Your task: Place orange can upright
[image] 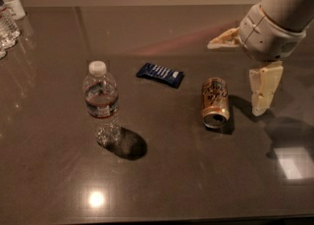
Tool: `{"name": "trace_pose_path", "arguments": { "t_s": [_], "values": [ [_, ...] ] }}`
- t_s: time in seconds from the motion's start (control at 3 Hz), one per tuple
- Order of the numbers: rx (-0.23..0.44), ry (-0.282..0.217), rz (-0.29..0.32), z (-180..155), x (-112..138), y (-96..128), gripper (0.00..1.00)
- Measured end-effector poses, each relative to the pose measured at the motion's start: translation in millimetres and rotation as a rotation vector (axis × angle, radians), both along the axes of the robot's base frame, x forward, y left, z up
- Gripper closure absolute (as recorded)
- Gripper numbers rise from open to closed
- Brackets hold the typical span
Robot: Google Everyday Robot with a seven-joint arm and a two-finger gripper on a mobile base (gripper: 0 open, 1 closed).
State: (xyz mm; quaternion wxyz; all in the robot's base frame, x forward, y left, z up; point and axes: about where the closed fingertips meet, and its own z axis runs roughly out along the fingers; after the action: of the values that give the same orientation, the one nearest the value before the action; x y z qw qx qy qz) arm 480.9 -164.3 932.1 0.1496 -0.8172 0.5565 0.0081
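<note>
The orange can (215,101) lies on its side on the dark table (186,170), right of centre, with its silver top facing the front edge. My gripper (233,78) hangs above the table just right of and behind the can, not touching it. It is open, with the fingers spread wide: one cream finger (223,39) points left behind the can, the other (263,89) points down to the can's right. Nothing is held.
A clear water bottle (101,102) with a white cap stands upright at the left. A flat dark-blue snack wrapper (160,74) lies behind and left of the can. More bottles (7,15) stand at the far left edge.
</note>
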Motion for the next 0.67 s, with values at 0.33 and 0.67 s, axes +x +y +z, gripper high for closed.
{"name": "trace_pose_path", "arguments": {
  "t_s": [0.33,0.67],
  "values": [
    [-0.019,0.004,0.198,-15,-2,9,0.00],
    [-0.042,0.012,0.383,-30,-4,15,0.00]
  ]
}}
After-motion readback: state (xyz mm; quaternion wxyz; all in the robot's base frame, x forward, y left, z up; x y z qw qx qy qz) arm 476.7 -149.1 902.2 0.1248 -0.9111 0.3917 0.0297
